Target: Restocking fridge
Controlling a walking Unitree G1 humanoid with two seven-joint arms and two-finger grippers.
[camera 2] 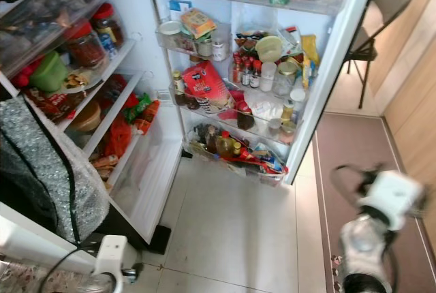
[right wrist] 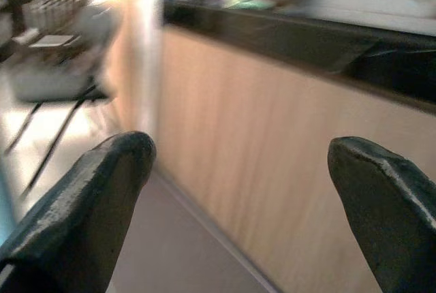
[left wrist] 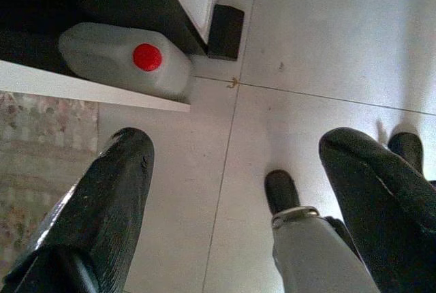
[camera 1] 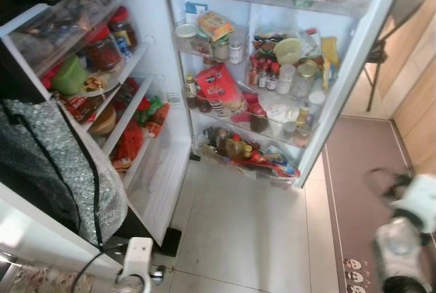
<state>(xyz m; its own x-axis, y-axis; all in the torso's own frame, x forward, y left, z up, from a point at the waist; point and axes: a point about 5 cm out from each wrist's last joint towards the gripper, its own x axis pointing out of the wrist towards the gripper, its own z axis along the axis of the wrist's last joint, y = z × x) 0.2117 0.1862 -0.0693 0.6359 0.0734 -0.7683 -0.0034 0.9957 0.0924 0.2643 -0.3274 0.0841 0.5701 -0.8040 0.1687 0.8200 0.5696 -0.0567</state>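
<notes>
The fridge stands open in front of me. Its door shelves (camera 1: 272,54) are crowded with bottles, jars and a red packet (camera 1: 219,88). The inner shelves (camera 1: 122,82) on the left hold red-lidded jars (camera 1: 103,48), a green bowl (camera 1: 70,75) and packets. My right arm (camera 1: 405,225) is a blur low on the right over the mat. My right gripper (right wrist: 238,197) is open with nothing between its fingers, facing a wooden cabinet front. My left gripper (left wrist: 235,150) is open and empty, pointing down at the tiled floor by the fridge base.
A silvery glittered cover (camera 1: 48,163) lies at my left. A grey jug with a red cap (left wrist: 129,61) sits under a white ledge near the fridge foot. A brown mat (camera 1: 361,177), a wooden cabinet (camera 1: 419,102) and a folding chair (camera 1: 402,7) are on the right.
</notes>
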